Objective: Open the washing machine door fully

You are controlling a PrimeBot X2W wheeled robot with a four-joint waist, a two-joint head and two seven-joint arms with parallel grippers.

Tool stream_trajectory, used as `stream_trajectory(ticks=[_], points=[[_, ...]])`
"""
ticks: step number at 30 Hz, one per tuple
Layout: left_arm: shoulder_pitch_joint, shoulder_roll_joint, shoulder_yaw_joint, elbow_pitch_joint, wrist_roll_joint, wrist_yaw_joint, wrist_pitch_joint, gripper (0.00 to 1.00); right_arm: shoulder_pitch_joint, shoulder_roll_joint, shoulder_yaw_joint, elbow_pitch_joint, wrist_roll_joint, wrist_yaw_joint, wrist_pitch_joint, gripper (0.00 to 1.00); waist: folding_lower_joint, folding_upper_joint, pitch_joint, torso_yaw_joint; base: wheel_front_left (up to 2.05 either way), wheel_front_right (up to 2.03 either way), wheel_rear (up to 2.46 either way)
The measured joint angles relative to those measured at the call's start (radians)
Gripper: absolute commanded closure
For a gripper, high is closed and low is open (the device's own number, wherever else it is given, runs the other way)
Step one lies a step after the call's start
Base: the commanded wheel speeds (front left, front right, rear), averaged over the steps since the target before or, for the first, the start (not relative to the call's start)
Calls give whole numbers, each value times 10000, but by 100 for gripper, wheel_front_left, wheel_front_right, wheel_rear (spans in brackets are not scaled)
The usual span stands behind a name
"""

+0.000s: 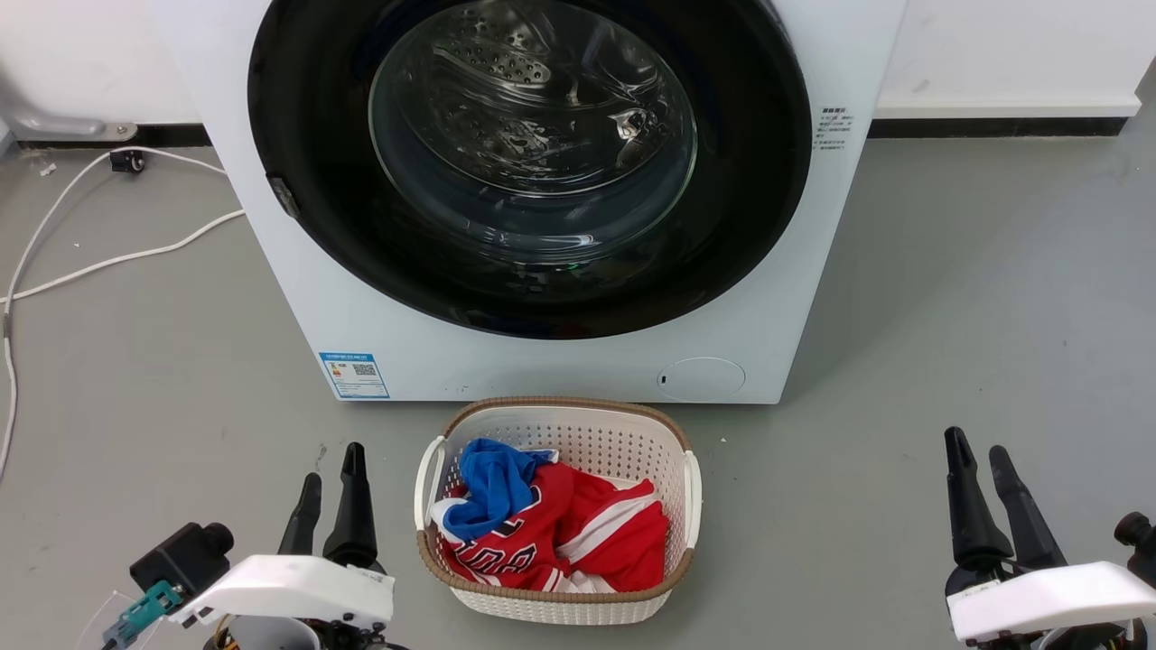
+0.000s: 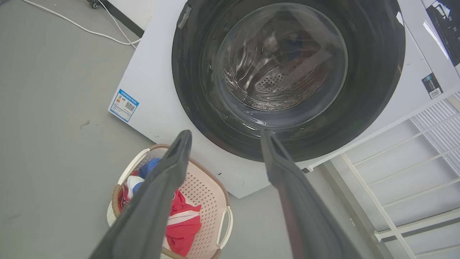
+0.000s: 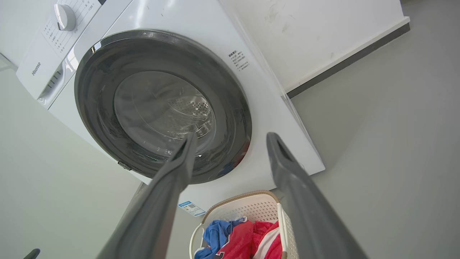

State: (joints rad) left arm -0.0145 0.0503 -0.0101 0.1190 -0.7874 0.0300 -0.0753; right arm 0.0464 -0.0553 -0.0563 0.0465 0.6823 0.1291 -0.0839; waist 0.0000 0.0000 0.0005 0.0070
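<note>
The washing machine door (image 1: 531, 153) is sitting shut, flush on the front of the white machine (image 1: 298, 298). A laundry basket (image 1: 691, 506) is standing on the floor (image 1: 948, 298) just before it. The left pincer (image 1: 332, 465) and right pincer (image 1: 975, 442) are hovering either side of the basket, both spread, well apart from the door

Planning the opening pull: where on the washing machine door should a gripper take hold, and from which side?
The small grey tab on the rim of the washing machine door, on the robot's left. The door sits shut and flush, smooth elsewhere, so the tab looks like the only purchase. Come from the left with the left gripper.
</note>
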Motion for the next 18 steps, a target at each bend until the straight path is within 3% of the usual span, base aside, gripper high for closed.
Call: stream_trajectory(ticks=[18], points=[[279,94,-562,-316,2196,274,-531,0,309,10,-63,-192,-1894,0,-522,0,0,0,-48,54,0,0,0]])
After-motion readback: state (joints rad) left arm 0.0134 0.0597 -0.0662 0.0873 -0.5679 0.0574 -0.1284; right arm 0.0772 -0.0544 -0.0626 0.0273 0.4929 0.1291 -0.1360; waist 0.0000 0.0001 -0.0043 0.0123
